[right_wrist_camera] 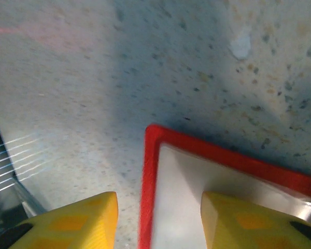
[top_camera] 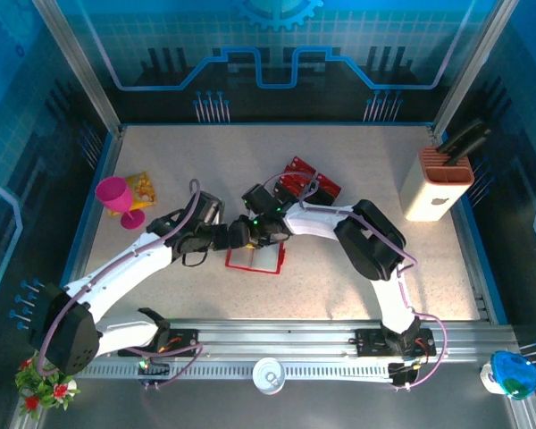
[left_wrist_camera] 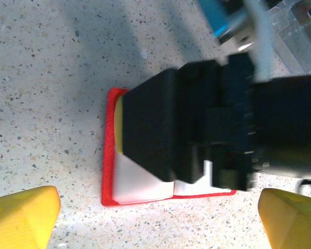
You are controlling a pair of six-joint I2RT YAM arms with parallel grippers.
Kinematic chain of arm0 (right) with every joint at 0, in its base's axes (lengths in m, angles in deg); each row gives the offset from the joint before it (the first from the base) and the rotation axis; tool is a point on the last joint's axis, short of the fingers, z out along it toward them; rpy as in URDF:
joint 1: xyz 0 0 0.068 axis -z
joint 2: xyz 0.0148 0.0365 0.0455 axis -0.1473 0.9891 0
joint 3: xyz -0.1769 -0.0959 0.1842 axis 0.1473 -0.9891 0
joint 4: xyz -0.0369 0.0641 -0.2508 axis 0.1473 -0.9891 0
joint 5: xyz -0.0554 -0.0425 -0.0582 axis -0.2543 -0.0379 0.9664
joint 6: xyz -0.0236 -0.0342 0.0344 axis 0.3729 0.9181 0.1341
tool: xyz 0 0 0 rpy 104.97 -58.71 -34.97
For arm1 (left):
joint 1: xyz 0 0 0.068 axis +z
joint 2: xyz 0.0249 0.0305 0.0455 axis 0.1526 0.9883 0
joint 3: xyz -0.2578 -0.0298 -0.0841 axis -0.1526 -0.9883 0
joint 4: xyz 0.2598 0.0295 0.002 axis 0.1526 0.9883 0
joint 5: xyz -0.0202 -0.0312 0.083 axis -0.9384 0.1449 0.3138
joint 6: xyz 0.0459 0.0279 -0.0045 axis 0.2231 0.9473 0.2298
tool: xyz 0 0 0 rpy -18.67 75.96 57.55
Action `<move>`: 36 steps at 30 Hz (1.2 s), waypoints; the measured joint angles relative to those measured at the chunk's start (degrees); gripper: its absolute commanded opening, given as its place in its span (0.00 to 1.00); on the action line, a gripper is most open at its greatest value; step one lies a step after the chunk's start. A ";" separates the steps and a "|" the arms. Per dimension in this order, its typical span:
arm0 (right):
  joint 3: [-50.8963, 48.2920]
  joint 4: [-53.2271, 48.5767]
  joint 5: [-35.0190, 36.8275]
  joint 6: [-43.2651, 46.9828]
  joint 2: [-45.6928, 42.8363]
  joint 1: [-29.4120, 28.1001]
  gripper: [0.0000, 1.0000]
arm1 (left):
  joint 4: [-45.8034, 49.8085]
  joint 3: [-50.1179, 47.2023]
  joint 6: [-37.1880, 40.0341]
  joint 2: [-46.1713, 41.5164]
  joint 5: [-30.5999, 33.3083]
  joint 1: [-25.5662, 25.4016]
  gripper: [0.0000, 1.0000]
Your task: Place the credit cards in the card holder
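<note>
Open card holder [right_wrist_camera: 197, 150]: a flat case with a raised red rim and a smooth pale lining, lying on the speckled, stone-like table [right_wrist_camera: 223, 67]. I see my right gripper [right_wrist_camera: 158, 207] with its wedge-shaped yellow fingers parted, straddling one corner of the rim without clamping it. My left gripper [left_wrist_camera: 156, 218] stands spread wide just beside the case. Red-and-black credit cards [top_camera: 308, 181] lie farther back.
</note>
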 measured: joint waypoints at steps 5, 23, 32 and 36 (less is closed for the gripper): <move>-0.22 1.97 -0.39 -0.17 0.28 -0.13 0.47 | 0.00 0.00 -0.02 -0.09 0.00 0.04 0.99; -17.68 1.55 5.81 3.89 -22.16 4.55 0.47 | -7.15 3.02 0.52 1.29 -10.84 -1.81 0.99; -18.51 -16.15 12.81 13.07 -28.06 5.29 0.49 | -4.00 3.08 0.42 7.23 -2.40 0.96 0.99; -18.38 -18.73 13.51 14.71 -24.98 5.25 0.46 | -3.72 3.96 0.42 8.20 -1.84 1.14 0.99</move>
